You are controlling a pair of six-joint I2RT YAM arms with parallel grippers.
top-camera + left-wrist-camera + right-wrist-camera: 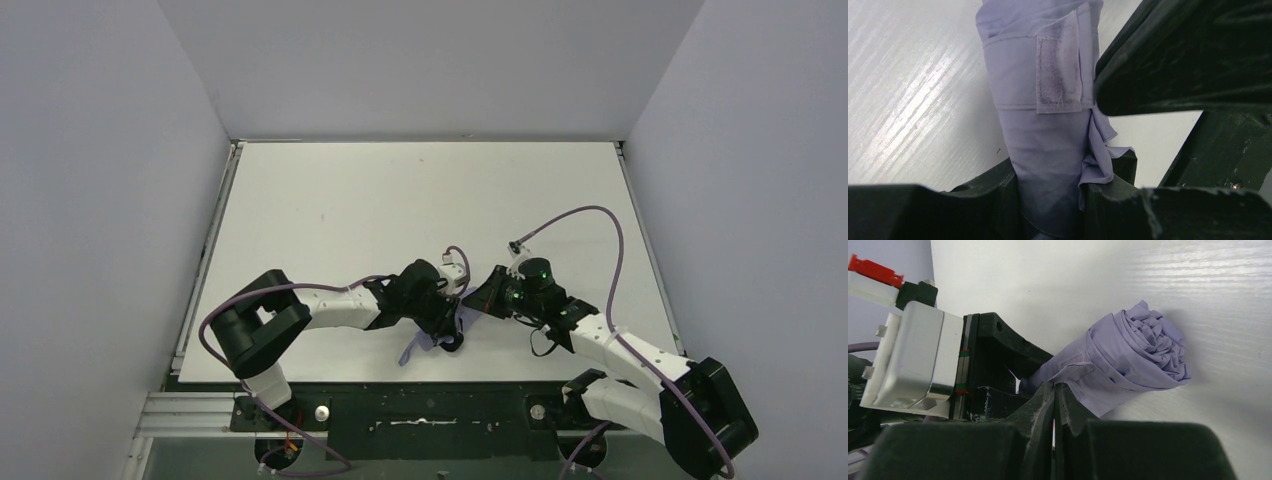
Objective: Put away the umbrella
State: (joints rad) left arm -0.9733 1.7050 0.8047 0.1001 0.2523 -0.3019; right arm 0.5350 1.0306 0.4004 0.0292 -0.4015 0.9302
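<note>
On the table (400, 200): one umbrella (1048, 145), one left gripper (1054, 176), one right gripper (1054, 392).

**Camera layout: three views**

Top external: fixed, high above and behind the arm bases. It looks down and forward over the whole bench (400, 190), from far off, so both arms sit small in the lower half.

Left wrist: rides the left tool (1048, 200) and faces out along it, very close, so the umbrella (1048, 125) fills mid-frame.

Right wrist: rides the right tool (1054, 395), low and near the bench surface, also close.

Overlap: each wrist view catches the umbrella and the other arm's tool. The overhead view covers the same spot, at the centre near the front edge.
</note>
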